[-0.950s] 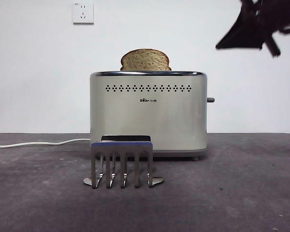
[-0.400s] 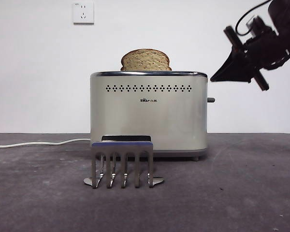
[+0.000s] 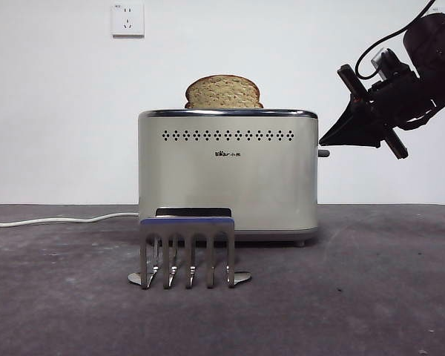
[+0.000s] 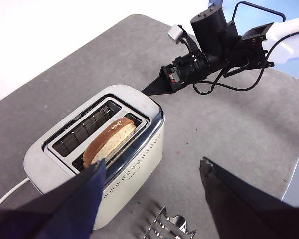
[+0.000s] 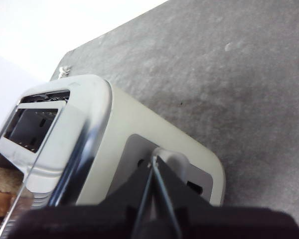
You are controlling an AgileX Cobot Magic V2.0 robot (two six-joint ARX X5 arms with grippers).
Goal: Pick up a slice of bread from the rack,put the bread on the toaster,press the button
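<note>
Risk first: right gripper has its black tips pinched together into 1 narrow point, nothing between them, aimed at the button on the toaster's narrow end. Point sits just above the knob and close to the chrome rim. A narrow tip on a stubby knob could skid off sideways, or land on the end wall instead, and then the lever would not travel. A push angled inward rather than straight down could shove the toaster along the worktop toward the white cord.

Bread: slice of bread stands upright in 1 of the 2 slots, domed top proud of the rim. Rack stands bare in front of the toaster, toward the worktop's near edge.

Pose: right arm reaches in from high on the button side, wrist tilted, tips sloping down toward the toaster's end. Left gripper hangs high over toaster and rack, jaws spread wide, holding nothing.
</note>
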